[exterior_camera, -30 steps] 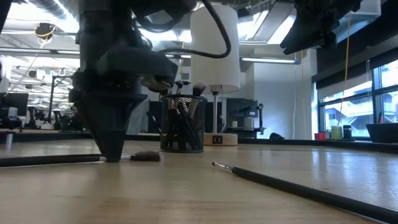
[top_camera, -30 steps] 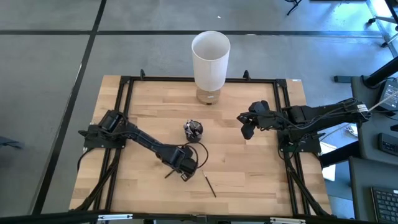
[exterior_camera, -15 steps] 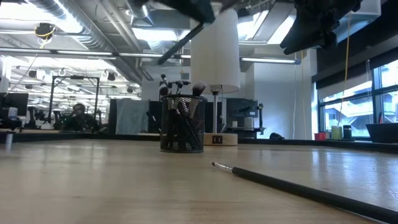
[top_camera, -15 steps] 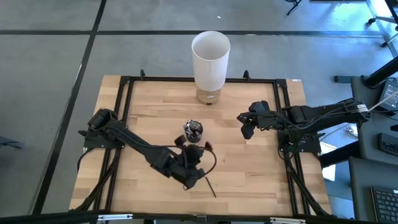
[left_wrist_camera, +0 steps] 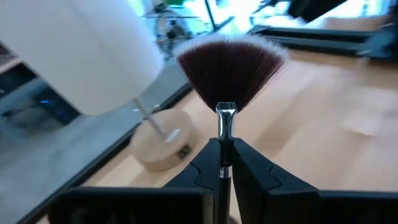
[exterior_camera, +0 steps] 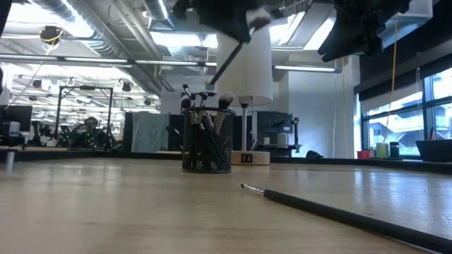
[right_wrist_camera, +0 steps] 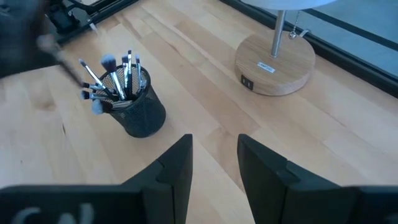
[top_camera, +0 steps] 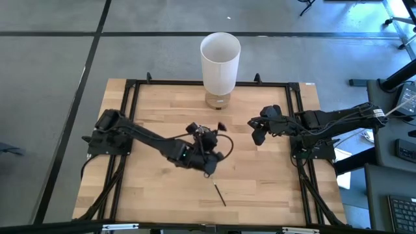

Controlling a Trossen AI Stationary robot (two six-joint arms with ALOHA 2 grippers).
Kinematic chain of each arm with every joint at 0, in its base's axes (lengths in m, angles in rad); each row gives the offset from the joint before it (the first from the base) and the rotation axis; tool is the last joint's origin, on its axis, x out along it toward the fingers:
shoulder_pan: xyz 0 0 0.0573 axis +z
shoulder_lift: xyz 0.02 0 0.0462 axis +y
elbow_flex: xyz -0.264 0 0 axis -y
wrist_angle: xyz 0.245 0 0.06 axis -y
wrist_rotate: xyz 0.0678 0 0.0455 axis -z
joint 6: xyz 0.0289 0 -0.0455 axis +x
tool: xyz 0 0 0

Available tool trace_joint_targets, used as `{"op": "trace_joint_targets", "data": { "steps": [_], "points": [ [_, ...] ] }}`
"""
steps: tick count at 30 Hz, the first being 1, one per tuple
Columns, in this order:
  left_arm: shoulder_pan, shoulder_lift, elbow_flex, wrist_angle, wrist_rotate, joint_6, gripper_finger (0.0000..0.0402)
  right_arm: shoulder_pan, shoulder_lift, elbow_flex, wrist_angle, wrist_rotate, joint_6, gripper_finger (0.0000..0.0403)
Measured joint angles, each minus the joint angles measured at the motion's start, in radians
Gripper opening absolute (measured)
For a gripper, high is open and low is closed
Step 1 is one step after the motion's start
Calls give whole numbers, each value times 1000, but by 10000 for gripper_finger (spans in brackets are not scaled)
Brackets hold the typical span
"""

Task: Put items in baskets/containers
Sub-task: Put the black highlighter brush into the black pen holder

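Brushes (right_wrist_camera: 115, 78) are seen standing in a dark mesh cup (right_wrist_camera: 142, 112) at mid-surface. One fan brush (left_wrist_camera: 229, 71) is clamped in the left gripper (left_wrist_camera: 224, 163), raised beside the cup at its 5 o'clock. Another brush (top_camera: 219, 194) lies on the surface (top_camera: 156, 188) toward 6 o'clock. The right gripper (right_wrist_camera: 214, 158) is held open at 3 o'clock.

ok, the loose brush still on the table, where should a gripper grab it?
Mid-handle, from straight above, jaws across the shaft. The loose brush lies flat and alone on the table, handle thin and straight, and its tip is too fine to grip.
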Motion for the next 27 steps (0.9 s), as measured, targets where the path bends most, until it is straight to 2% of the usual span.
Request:
{"op": "trace_joint_targets", "data": {
  "steps": [4,10,17,27],
  "points": [
    [21,-1,-54,48,-72,-33,25,0,0,0,0,0,-19,126],
    [56,-6,-179,229,-55,-37,25,0,0,0,0,0,-25,126],
    [62,-7,-269,508,-23,105,25,0,0,0,0,0,-25,126],
    [58,-7,-383,817,-9,244,24,0,0,0,0,0,-25,126]
  ]
}}
